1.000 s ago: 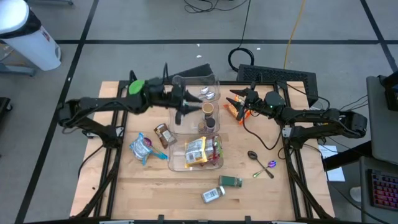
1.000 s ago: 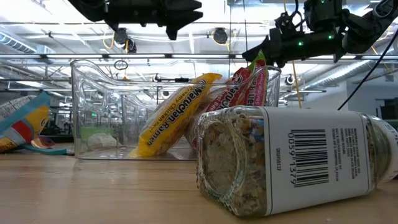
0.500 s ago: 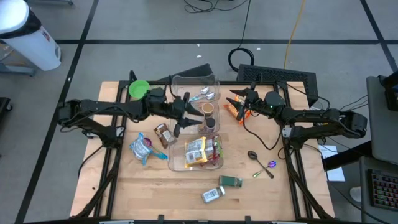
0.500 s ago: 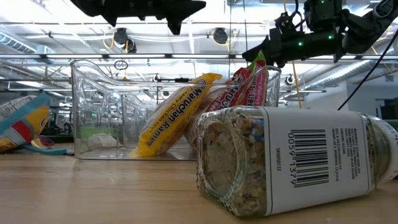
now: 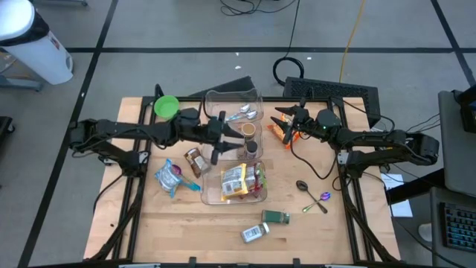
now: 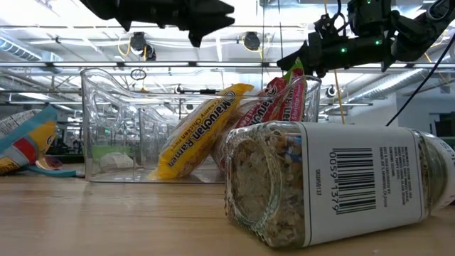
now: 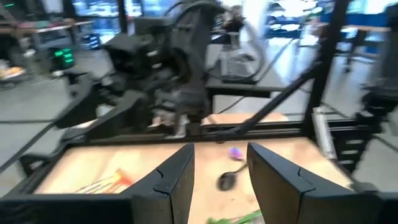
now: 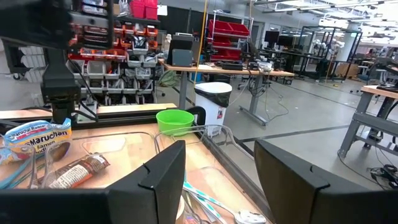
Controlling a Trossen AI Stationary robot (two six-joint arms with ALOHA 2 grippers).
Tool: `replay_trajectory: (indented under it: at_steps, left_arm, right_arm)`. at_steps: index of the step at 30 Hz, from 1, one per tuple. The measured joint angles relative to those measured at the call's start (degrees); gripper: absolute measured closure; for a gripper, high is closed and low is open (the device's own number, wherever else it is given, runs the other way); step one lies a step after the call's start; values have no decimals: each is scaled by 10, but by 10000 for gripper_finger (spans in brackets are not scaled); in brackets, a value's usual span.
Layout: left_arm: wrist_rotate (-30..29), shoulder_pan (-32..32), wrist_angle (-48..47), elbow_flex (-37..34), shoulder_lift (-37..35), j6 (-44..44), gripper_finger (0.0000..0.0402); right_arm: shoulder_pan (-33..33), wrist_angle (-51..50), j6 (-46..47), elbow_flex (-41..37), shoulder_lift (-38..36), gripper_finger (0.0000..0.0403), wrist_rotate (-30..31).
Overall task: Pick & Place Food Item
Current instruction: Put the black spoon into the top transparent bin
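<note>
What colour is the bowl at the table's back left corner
Bright green. The bowl shows best in the high view, behind the left arm.

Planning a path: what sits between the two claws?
In the high view, the clear bin's brown-lidded jar sits between the left claw and right claw.

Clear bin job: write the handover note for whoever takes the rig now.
Left gripper: fingers open, empty, above the clear bin.
Right gripper: fingers open, empty, waiting over the orange packet.
Done: ramen pack and red packets are in the bin.
Left: brown packet, blue bag and two jars lie on the table.
</note>
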Motion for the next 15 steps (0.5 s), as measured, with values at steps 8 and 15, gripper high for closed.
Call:
replay_trajectory:
  at_steps: [8,15]
  left_arm:
    - [-17,28,-40,0,-18,4,250]
    - [-49,36,-148,-1,-103,44,249]
  right_arm:
    - [0,0,0,0,0,217,0]
    - [0,0,0,0,0,218,0]
